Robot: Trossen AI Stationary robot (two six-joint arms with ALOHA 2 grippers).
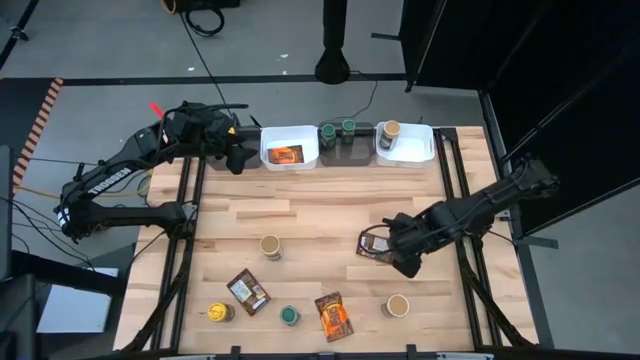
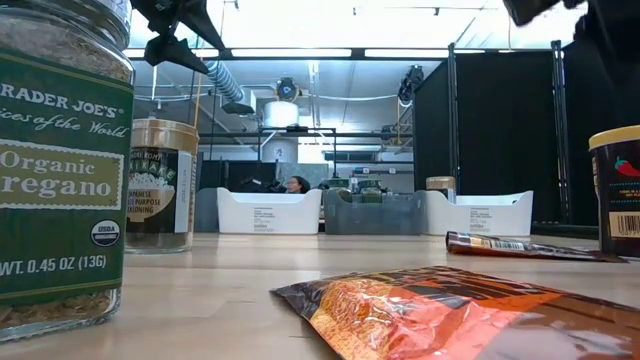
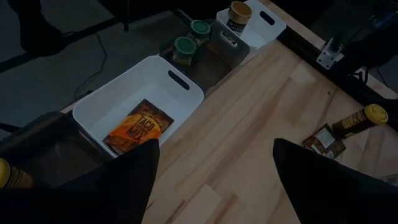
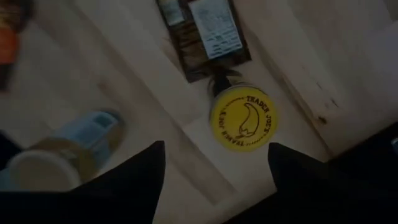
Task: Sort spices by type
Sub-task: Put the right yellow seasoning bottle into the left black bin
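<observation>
Five spices lie along the near edge of the table (image 1: 330, 200). Reading from the left arm's side, they are the yellow-lid jar (image 1: 220, 312), the brown packet (image 1: 247, 291), the green-lid jar (image 1: 289, 316), the orange packet (image 1: 334, 316) and the tan-lid jar (image 1: 397, 305). All five are apart from one another, and all three jars stand upright.

At mid-table, locate the lone tan jar (image 1: 269, 246), which stands upright and well clear of both arms. Across from it, on the right arm's side, the right hand (image 1: 402, 258) hangs low over the table, just beside the dark packet (image 1: 372, 243). Its two fingers are spread wide and grip nothing. An upright jar (image 4: 241, 118) with a yellow lid stands at one end of that packet. It sits ahead of the spread fingers, not between them.

At the far edge, four bins stand in a row, side by side:

- The outer dark bin is under the left hand.
- The left white bin (image 1: 268, 160) holds one taco mix packet (image 1: 285, 154), lying flat.
- The dark bin (image 1: 347, 155) between the white ones holds two green-topped jars (image 1: 328, 131), upright and close together.
- The right white bin (image 1: 425, 150) holds one tan-topped jar (image 1: 390, 132), upright.

The left hand (image 1: 238, 157) sits just beside the outer end of the left white bin. Its fingers are wide apart, with nothing between them.
</observation>
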